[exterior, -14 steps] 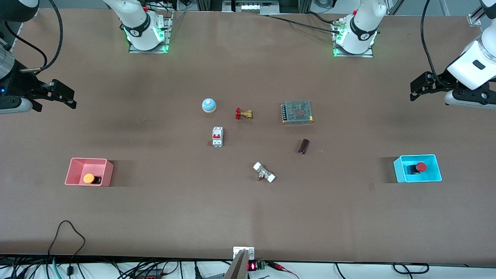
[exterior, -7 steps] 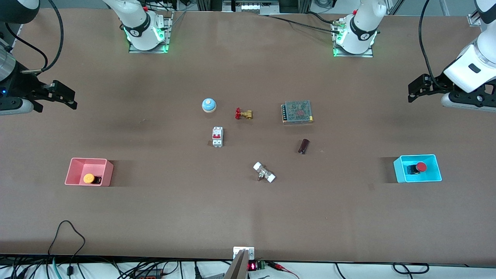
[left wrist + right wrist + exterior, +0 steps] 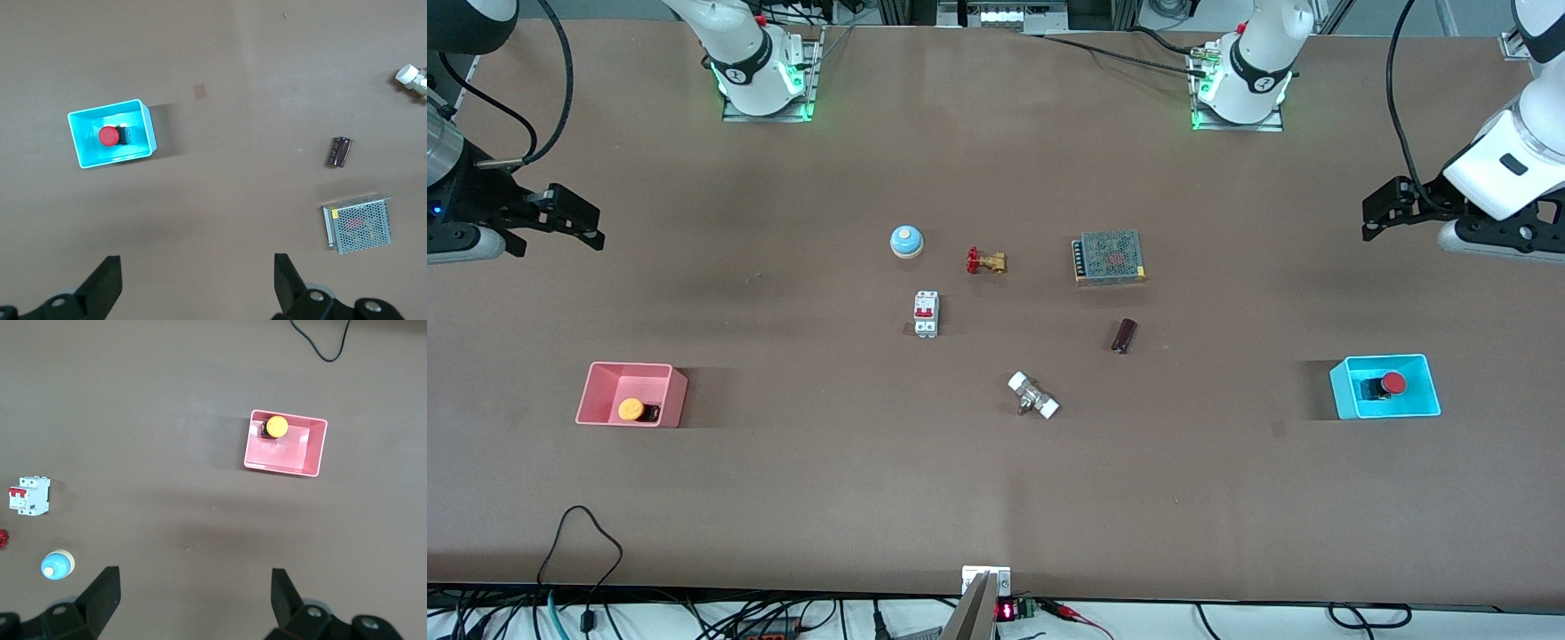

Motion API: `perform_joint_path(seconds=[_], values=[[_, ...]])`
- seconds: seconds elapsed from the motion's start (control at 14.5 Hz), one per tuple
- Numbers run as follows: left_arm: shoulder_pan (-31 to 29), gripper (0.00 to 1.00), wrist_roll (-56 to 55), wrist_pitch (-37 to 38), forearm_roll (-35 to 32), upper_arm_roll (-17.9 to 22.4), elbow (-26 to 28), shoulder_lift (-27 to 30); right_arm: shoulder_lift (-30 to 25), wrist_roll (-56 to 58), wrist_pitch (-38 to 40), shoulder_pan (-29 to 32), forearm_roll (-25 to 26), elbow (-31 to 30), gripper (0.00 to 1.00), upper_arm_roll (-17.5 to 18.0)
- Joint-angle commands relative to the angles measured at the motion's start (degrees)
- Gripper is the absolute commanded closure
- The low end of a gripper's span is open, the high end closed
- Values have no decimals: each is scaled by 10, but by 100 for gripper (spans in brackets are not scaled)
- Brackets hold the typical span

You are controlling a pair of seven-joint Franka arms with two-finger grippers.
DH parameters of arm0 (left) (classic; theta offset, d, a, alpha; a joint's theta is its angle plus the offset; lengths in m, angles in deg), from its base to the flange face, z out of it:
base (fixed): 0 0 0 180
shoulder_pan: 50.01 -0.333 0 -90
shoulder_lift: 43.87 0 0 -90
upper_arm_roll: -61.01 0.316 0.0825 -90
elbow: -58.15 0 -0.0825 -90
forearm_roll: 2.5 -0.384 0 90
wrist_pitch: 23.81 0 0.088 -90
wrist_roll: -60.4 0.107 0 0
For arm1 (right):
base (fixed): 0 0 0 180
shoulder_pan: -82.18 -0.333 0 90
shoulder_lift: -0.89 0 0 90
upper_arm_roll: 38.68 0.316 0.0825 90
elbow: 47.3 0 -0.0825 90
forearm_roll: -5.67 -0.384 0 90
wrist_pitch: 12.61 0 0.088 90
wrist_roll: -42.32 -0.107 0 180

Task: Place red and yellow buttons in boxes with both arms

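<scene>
Since the earlier frames the left gripper [image 3: 1376,213] has been drawn slightly toward the middle of the bench and its white wrist has been tilted more steeply; the right gripper [image 3: 574,220] has barely shifted. Nothing lying on the bench [image 3: 996,498] has been displaced.

The left gripper is held in the air over bare bench at the left arm's end, with its jaws spread wide and nothing between them, as is seen in the left wrist view [image 3: 197,283]. The right gripper is held in the air over bare bench at the right arm's end, and its jaws are likewise spread wide and empty [image 3: 193,600].

The red button [image 3: 1392,383] is seen lying on its side inside the cyan box [image 3: 1430,404], its round red cap turned toward the left arm's end and its black body beside it. The yellow button [image 3: 631,409] is seen lying inside the pink box [image 3: 596,391], in the corner nearer the front camera, with its orange-yellow cap next to its black body.

Between the two boxes, well apart from both, other items are left on the bench: a blue-domed bell [image 3: 906,240], a brass valve [image 3: 986,261] with a red handle, a white circuit breaker [image 3: 926,314], a mesh-covered power supply [image 3: 1109,257], a dark cylinder [image 3: 1124,335] and a white-ended fitting [image 3: 1033,396].
</scene>
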Motion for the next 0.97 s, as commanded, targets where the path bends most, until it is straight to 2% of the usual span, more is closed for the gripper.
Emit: perform_joint_path(seconds=[0.0, 0.14, 0.9], values=[[7, 0, -8, -1, 4, 6, -20, -17, -2, -9, 11, -4, 0, 3, 0, 0], [6, 0, -8, 1, 4, 6, -37, -29, -2, -9, 11, -4, 0, 3, 0, 0], [7, 0, -8, 3, 4, 6, -38, -30, 6, -21, 21, -5, 0, 3, 0, 0]])
